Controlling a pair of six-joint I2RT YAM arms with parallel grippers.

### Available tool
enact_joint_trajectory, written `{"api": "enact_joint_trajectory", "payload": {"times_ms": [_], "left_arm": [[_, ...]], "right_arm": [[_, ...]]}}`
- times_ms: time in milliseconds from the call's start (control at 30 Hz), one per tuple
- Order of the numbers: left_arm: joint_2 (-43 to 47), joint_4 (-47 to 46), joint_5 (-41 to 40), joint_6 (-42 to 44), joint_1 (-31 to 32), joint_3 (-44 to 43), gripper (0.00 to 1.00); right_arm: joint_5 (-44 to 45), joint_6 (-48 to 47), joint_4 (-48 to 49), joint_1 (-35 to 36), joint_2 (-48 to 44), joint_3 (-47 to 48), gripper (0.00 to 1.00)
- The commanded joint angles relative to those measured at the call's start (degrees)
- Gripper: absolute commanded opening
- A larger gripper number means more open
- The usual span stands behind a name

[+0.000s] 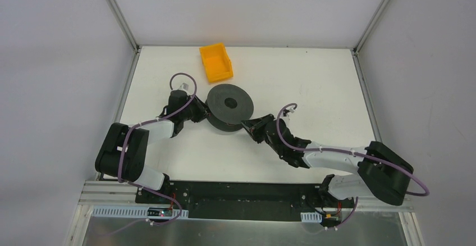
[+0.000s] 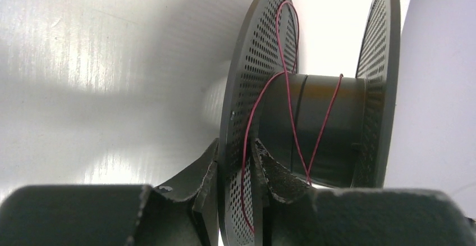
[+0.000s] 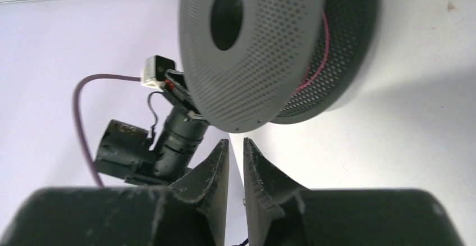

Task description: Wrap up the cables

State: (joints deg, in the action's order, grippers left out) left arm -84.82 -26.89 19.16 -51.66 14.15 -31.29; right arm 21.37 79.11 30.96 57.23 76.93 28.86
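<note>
Wrapping looks barely begun: the cable (image 2: 289, 106) makes only a couple of slack turns round the spool (image 2: 331, 117), and one strand strays over its flange. The left gripper (image 2: 236, 147) straddles that flange; pinching or released, the views cannot tell. The right gripper (image 3: 236, 142), jaws a slit apart, holds nothing beside the spool. Taking up the slack seems left.
</note>
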Motion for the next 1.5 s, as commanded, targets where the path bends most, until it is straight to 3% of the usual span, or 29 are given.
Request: {"api": "enact_joint_trajectory", "payload": {"times_ms": [0, 300, 833, 1267, 1467], "left_arm": [[2.20, 8.43, -1.98, 6.07, -0.51, -1.78, 0.19], [2.76, 12.09, -3.39, 7.10, -0.62, -3.12, 0.23], [2.73, 15.01, -3.71, 6.94, -1.14, -3.30, 0.28], [3.58, 14.94, -2.98, 4.66, -3.15, -1.49, 0.30], [4.08, 10.16, -0.40, 1.13, -4.89, 1.79, 0.32]], "right_arm": [[4.48, -4.44, -4.37, 0.26, -6.98, -0.67, 0.18], [9.08, -6.84, -8.91, 0.30, -13.72, -2.44, 0.18], [11.32, -8.48, -10.47, 0.18, -13.54, -2.41, 0.18], [11.81, -8.91, -11.10, 0.24, -13.89, -2.14, 0.18], [11.92, -9.05, -11.13, 0.24, -14.41, -2.40, 0.18]]}}
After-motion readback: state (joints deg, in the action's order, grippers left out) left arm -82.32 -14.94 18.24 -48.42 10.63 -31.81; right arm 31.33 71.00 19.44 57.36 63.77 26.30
